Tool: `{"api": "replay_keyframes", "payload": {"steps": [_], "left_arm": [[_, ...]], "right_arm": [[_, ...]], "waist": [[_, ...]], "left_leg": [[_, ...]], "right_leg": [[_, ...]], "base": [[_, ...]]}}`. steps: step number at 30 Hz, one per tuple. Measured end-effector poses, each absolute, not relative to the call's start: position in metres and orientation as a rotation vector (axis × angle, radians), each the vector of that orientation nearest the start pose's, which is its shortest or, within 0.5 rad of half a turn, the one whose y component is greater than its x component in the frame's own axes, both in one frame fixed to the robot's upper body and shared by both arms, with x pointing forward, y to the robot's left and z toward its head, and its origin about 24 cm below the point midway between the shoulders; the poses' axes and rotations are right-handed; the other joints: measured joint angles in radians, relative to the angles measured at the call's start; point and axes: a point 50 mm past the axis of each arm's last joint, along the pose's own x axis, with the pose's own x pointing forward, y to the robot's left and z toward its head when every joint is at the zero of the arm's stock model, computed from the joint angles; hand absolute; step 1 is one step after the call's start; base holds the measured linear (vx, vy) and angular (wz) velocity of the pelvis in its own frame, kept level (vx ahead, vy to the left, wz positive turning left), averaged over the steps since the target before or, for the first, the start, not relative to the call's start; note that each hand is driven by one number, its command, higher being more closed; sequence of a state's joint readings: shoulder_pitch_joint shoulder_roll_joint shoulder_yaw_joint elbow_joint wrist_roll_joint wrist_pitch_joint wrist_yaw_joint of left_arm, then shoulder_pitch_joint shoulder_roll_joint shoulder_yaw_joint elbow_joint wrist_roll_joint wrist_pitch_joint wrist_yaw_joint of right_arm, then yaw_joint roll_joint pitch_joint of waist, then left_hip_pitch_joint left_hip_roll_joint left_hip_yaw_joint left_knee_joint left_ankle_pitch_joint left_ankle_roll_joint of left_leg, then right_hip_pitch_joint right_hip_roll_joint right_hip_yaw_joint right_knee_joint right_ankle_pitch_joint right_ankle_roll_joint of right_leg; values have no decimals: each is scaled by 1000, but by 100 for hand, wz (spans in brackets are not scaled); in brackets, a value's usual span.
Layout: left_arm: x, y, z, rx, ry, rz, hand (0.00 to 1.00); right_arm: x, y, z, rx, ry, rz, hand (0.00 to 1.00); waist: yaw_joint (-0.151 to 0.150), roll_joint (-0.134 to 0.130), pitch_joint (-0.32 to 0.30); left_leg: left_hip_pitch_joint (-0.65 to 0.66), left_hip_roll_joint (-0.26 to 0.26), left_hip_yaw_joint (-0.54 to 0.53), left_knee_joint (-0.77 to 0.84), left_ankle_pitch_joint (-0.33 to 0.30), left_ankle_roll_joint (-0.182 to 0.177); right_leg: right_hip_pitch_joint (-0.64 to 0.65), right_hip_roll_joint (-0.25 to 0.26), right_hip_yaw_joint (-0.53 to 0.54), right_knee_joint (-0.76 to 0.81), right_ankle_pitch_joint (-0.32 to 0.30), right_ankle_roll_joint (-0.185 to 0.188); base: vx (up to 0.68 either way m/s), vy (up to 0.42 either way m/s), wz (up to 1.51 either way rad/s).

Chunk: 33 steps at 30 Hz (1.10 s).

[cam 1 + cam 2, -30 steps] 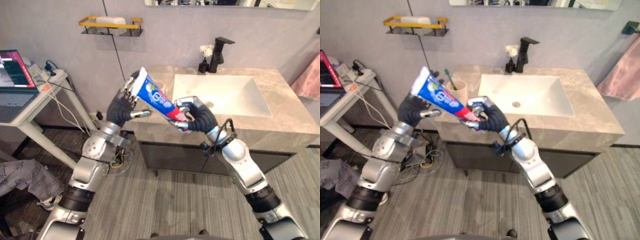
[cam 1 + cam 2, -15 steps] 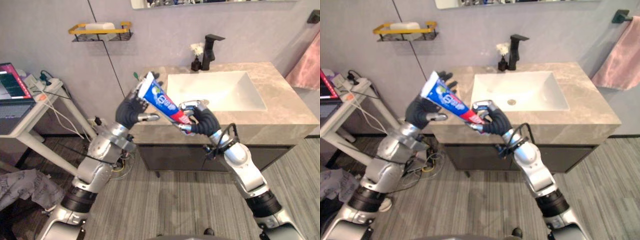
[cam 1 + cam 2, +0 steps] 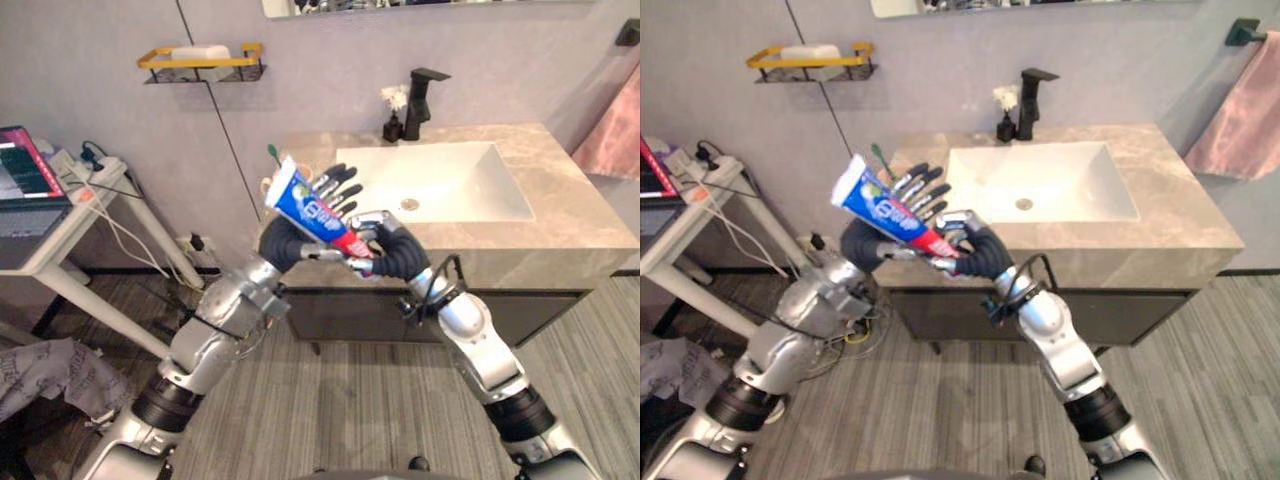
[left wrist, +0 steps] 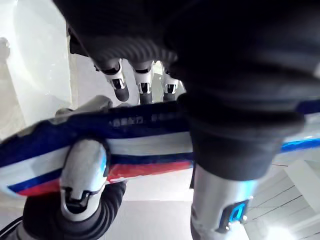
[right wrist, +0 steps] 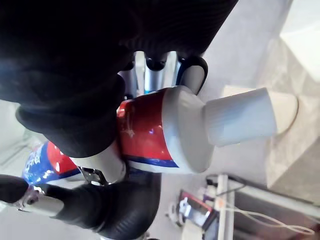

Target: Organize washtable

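Observation:
A big blue, white and red toothpaste tube (image 3: 312,208) is held slanted in the air before the washtable's (image 3: 575,235) front left corner. My right hand (image 3: 398,255) is shut on its red cap end (image 5: 150,131), and the white cap (image 5: 239,120) sticks out past the fingers. My left hand (image 3: 285,240) lies behind the tube's middle (image 4: 150,142) with its fingers (image 3: 338,186) straight and spread. A green toothbrush (image 3: 878,153) pokes up behind the tube at the counter's back left; its cup is partly hidden.
A white sink (image 3: 450,180) is set in the marble top, with a black faucet (image 3: 425,95) and a small flower vase (image 3: 392,115) behind it. A pink towel (image 3: 612,150) hangs at the right. A yellow wall shelf (image 3: 200,58) and a side table with a laptop (image 3: 25,195) stand to the left.
My left hand has moved from the tube's flat upper end to behind its middle, and its fingers have stayed spread out straight. The right hand keeps hold of the cap end.

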<state>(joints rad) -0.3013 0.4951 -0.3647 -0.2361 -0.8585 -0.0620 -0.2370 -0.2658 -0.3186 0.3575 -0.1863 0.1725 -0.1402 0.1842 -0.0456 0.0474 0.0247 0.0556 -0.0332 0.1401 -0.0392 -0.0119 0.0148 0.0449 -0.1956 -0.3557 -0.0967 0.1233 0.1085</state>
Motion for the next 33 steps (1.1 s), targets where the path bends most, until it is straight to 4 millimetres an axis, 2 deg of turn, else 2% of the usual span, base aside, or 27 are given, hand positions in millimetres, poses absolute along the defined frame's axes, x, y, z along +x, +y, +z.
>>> {"api": "replay_keyframes", "payload": {"steps": [12,18,19,26,33], "left_arm": [[264,105,153,-325,-301,-809,0],[264,105,153,-324,-298,-808,0],[264,106,153,-324,-298,-807,100],[266,108,159,-347,-333,-785,100],[265,107,162,-353,-350,-790,100]], "right_arm": [[257,-85,121,-172,-392,652,100],[253,-89,103,-175,-321,636,100],[251,-90,100,-179,-310,633,100],[250,-100,83,-205,-234,596,100],[251,-104,81,-205,-219,567,100]], "waist": [[-9,0,0],[-22,0,0],[-23,0,0],[-26,0,0],[-26,-1,0]], "left_leg": [[0,-1,-1,0,0,0],[0,-1,-2,0,0,0],[0,-1,-2,0,0,0],[2,0,0,0,0,0],[2,0,0,0,0,0]], "right_leg": [[0,-1,-2,0,0,0],[1,-1,-3,0,0,0],[1,-1,-2,0,0,0],[2,0,-2,0,0,0],[2,0,0,0,0,0]], "base": [[0,0,0],[0,0,0],[0,0,0],[0,0,0],[0,0,0]]}}
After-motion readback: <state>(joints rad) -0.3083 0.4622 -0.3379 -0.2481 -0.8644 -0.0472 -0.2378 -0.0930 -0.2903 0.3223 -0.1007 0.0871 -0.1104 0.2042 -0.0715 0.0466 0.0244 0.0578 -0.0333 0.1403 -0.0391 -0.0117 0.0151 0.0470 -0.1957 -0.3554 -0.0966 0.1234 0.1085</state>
